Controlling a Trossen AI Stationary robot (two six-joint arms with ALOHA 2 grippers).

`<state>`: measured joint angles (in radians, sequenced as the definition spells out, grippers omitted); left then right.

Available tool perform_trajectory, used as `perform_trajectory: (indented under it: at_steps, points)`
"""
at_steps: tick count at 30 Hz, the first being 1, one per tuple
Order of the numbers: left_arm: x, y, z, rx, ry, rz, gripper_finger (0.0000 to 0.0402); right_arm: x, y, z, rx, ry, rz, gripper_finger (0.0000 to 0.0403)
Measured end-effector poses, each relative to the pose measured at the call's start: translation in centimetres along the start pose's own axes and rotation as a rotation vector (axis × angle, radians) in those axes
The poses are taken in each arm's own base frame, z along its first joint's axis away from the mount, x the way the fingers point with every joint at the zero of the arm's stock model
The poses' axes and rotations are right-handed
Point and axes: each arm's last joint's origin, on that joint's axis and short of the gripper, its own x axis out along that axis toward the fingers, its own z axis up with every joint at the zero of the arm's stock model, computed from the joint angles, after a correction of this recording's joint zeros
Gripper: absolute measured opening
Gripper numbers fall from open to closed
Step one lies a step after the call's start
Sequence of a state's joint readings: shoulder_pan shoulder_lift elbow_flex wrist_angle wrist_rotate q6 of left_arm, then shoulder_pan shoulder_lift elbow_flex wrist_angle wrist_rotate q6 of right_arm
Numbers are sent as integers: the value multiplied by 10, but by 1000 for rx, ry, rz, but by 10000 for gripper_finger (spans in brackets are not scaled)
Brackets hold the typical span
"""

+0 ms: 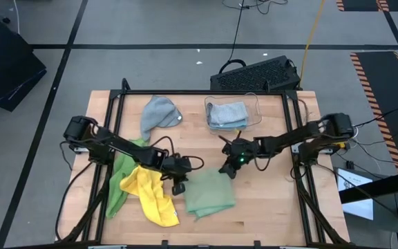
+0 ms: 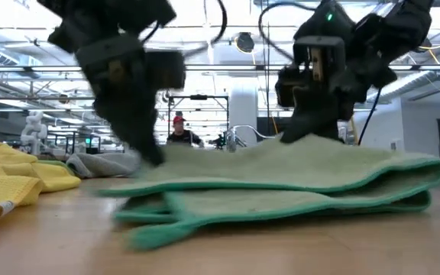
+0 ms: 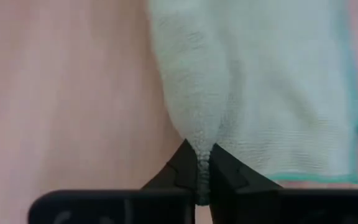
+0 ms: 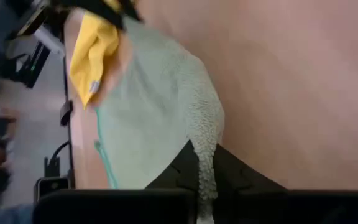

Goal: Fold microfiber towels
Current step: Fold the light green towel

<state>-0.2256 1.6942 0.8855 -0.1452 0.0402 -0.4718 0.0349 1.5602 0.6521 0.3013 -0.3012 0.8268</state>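
The sage green towel (image 1: 211, 195) lies on the table's near middle, its near part flat on the wood. My left gripper (image 1: 179, 184) is shut on its far left corner and my right gripper (image 1: 226, 170) is shut on its far right corner. In the low view the towel (image 2: 296, 179) shows stacked layers along its near edge. A yellow towel (image 1: 152, 197) lies crumpled to its left, partly on a bright green towel (image 1: 121, 176). A grey towel (image 1: 159, 114) lies at the far side. My left gripper pinches the sage towel's far left corner (image 3: 197, 146) between its two fingers, coming slanting down from the table's left. The cloth bunches into a ridge at the fingertips and is raised a little there. One layer or several, I cannot tell. My right gripper pinches the sage towel's far right corner (image 4: 205, 158) between its two fingers, slanting down from the table's right. The cloth rises in a narrow ridge to the fingertips, while the rest (image 2: 319, 198) lies on the table.
A clear plastic bin (image 1: 254, 114) at the far middle holds a light blue towel (image 1: 228, 114). A black keyboard-like box (image 1: 258, 75) sits beyond the table's far edge. Bare wood lies near the table's right and near edges. A person (image 2: 178, 131) shows in the room behind.
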Motion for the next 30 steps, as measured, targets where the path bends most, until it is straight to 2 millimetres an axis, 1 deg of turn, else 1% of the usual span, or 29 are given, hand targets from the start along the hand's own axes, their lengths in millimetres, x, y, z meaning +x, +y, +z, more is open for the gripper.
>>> perform_trajectory:
  at_steps: [4, 6, 8, 10, 13, 17, 21, 24, 30]
  points:
    - [-18, -3, 23, 90, -115, 98, 8, -26, 10, 4, -64, -112, -101, 6]
    - [-23, -3, 31, 125, -153, 178, 7, -37, 13, 6, -139, -164, -156, 6]
    - [-26, -5, 39, 151, -194, 233, 12, -45, 16, 7, -244, -206, -199, 6]
    - [-29, -7, 44, 173, -214, 247, 17, -50, 18, 9, -303, -235, -223, 5]
    - [-29, -12, 42, 190, -211, 241, 16, -53, 18, 8, -339, -232, -236, 5]
    - [-28, -25, 31, 233, -170, 227, 6, -54, 19, 2, -377, -169, -235, 5]
    - [-24, -37, 23, 265, -156, 211, 13, -52, 18, -5, -426, -122, -239, 5]
    - [-20, -41, 19, 276, -147, 208, 16, -51, 17, -9, -463, -94, -222, 5]
    - [-18, -51, 18, 268, -180, 164, 6, -46, 17, -23, -492, -39, -141, 9]
